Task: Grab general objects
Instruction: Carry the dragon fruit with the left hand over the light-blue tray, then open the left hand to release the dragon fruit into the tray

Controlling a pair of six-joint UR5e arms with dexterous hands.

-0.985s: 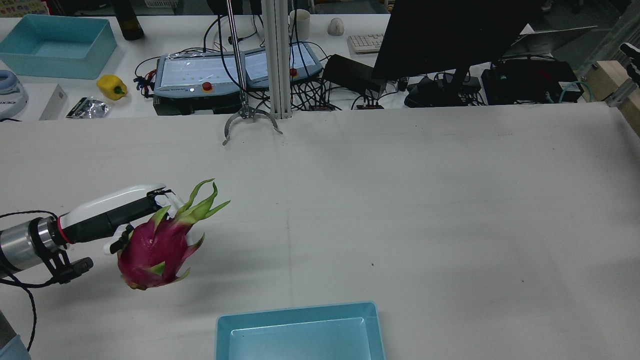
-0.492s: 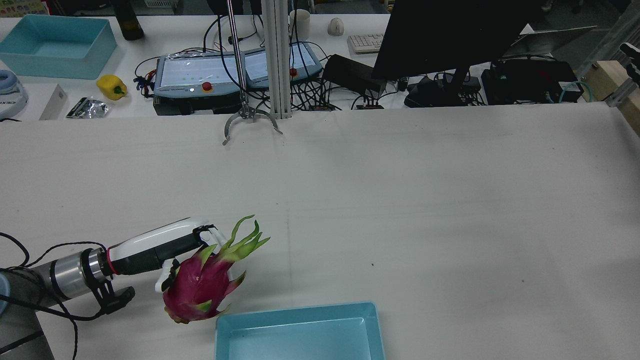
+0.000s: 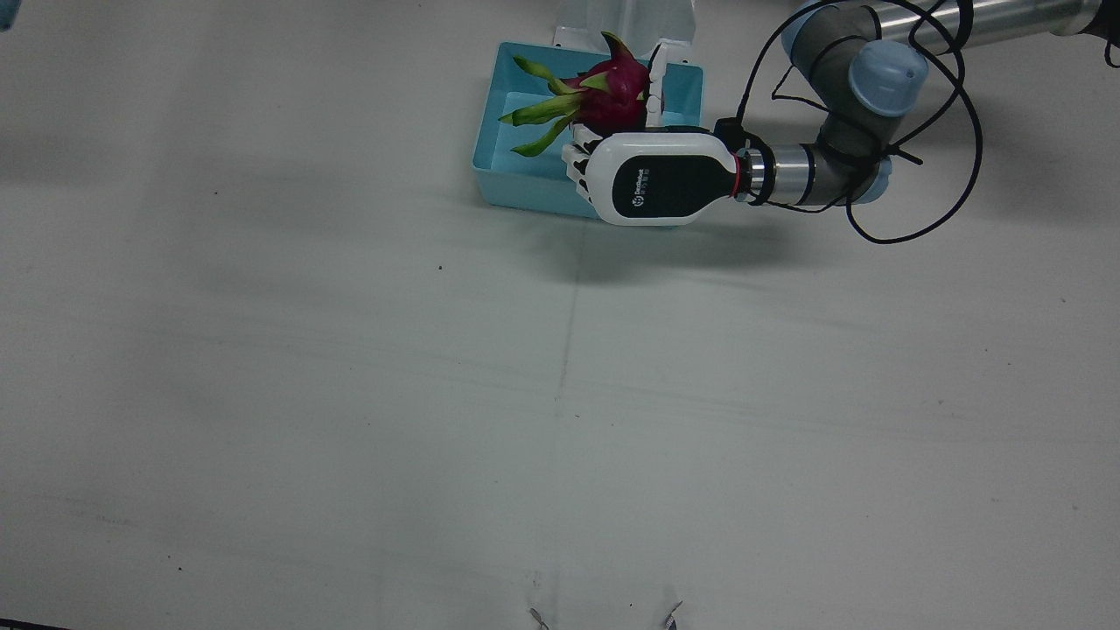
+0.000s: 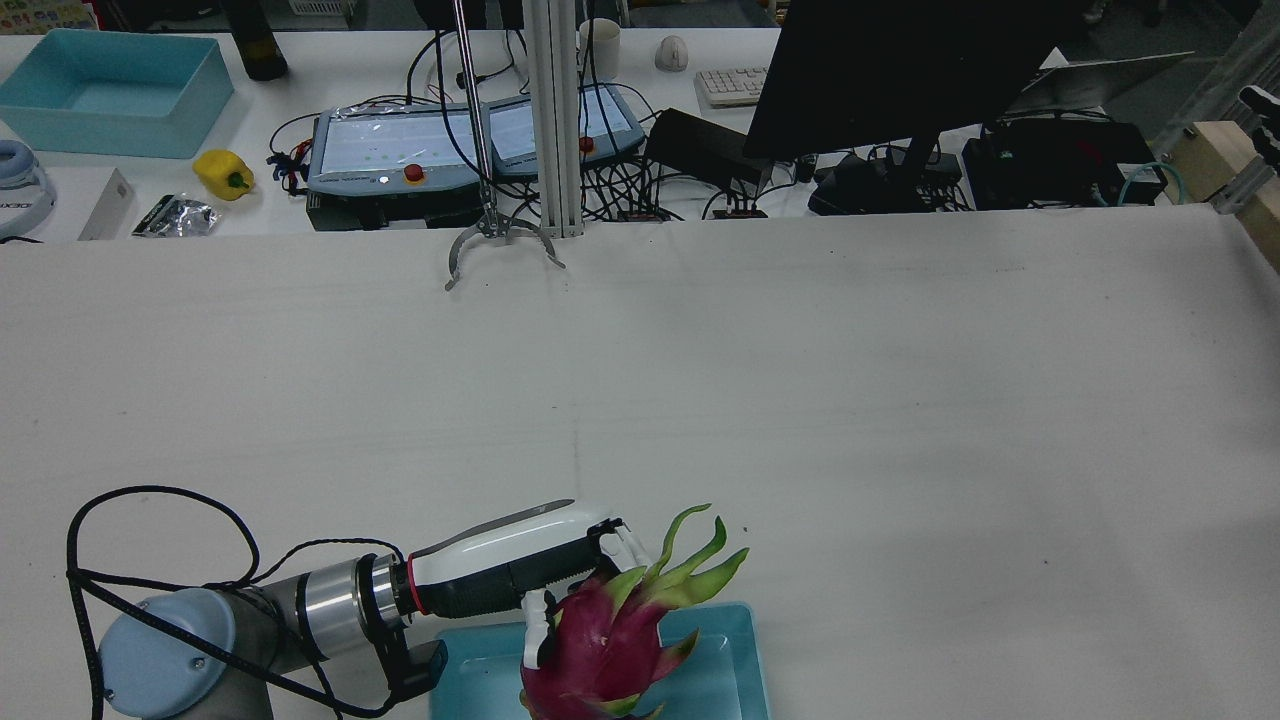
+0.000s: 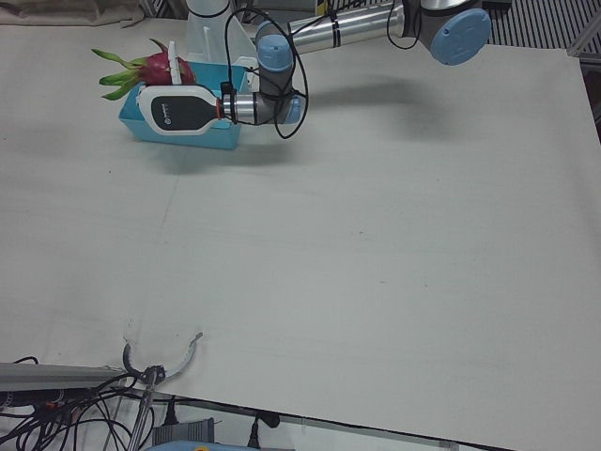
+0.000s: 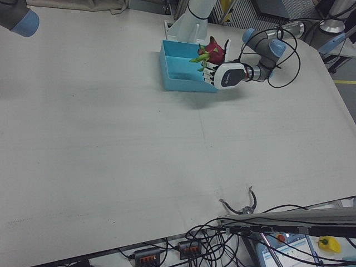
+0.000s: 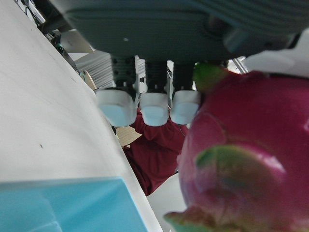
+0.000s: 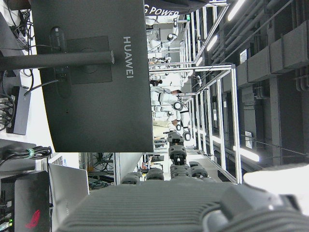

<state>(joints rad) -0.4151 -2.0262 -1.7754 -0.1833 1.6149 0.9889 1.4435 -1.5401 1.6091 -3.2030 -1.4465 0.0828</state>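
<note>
Over the blue tray (image 3: 525, 171) at the robot-side edge of the tabletop (image 3: 350, 394), left hand (image 3: 652, 175) grasping the dragon fruit (image 3: 612, 92), fingers (image 3: 579, 162) wrapped round the magenta body, fruit held up above the tray opening and not resting on the tray floor as far as rear view shows. Green leafy tips stick out away from the hand, toward the view's left in the front view. Rear view: fruit (image 4: 600, 640) hangs just past the hand (image 4: 510, 575), tray (image 4: 720, 680) partly under it. Left hand view: fruit (image 7: 246, 154) fills the right side, fingertips (image 7: 154, 108) beside it, blue tray corner (image 7: 63, 205) low left. Right hand: only a sliver of dark housing in its own view, pointed at a monitor (image 8: 96, 77); released. Rest of tabletop bare white.
</note>
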